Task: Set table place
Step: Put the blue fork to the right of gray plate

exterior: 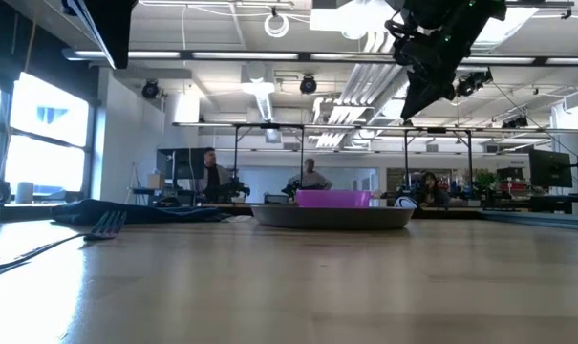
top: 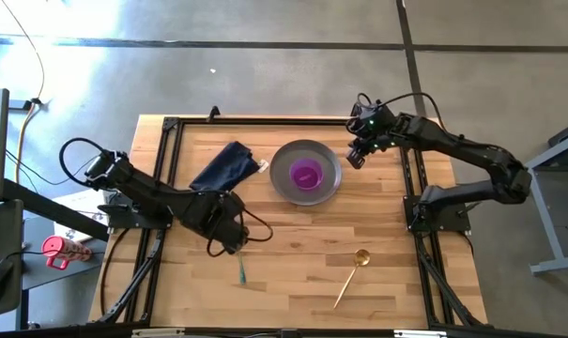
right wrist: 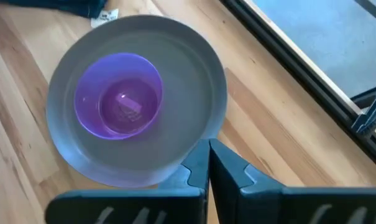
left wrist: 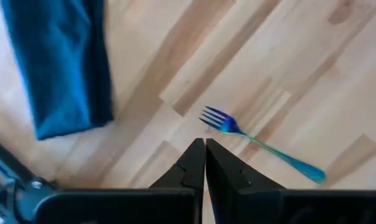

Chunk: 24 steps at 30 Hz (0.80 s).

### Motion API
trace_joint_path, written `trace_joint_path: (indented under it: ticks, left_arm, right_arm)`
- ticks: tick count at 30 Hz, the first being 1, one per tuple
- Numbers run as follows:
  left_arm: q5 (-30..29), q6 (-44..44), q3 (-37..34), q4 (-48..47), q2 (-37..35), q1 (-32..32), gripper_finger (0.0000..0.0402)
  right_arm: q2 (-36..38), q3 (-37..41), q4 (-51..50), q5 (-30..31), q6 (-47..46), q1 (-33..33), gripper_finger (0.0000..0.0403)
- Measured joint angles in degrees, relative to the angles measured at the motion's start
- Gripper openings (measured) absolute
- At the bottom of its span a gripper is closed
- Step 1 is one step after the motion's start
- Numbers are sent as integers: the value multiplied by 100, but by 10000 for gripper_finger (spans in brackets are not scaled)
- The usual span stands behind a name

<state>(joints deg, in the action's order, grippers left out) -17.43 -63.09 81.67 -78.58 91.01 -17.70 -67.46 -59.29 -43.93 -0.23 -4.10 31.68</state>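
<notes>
Grey metal, round and shallow, the plate [top: 282,184] lies flat on the far half of the table of light wooden planks [top: 302,258], a little to the right of its middle. Inside the plate stands a small magenta bowl [top: 307,175], upright, about at the plate's centre. The right wrist view looks into the bowl [right wrist: 118,93]; a pale spot shows at its bottom, and I cannot tell whether it is an object or only a reflection. The rest of the plate [right wrist: 188,68] is bare.

Just beside the plate, on the left, lies the dark navy cloth napkin [top: 225,166], folded and set at a slant, with a small white tag at the end nearest the plate. The teal-handled fork [top: 241,272] lies on the planks nearer the front edge, well apart from the plate. The slim gold spoon [top: 350,277] lies at the front right, also well apart from the plate, with its round end pointing to the far side.

The right gripper [top: 357,158] hangs above the table just beside the right rim of the plate, and its two dark fingers [right wrist: 228,171] are pressed together with nothing between them. The left gripper [top: 231,244] is high over the planks between the napkin and the fork; its fingers [left wrist: 222,168] are also together and empty, and the fork [left wrist: 262,146] lies just in front of them.
</notes>
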Motion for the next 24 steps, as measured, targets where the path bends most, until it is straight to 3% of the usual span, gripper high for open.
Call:
trace_joint_path:
  ticks: [13, 18, 24]
  left_arm:
    - [660, -1515, 0, 226, 1035, -392, 120]
    - [1349, -1994, 0, 324, 1424, -461, 137]
    - [1244, -3389, 0, 1158, 1720, -458, 139]
  right_arm:
    - [284, -4, 8, 194, -56, 17, 0]
    - [284, -4, 142, 345, 58, 20, 0]
    - [282, -9, 603, 342, 853, 135, 0]
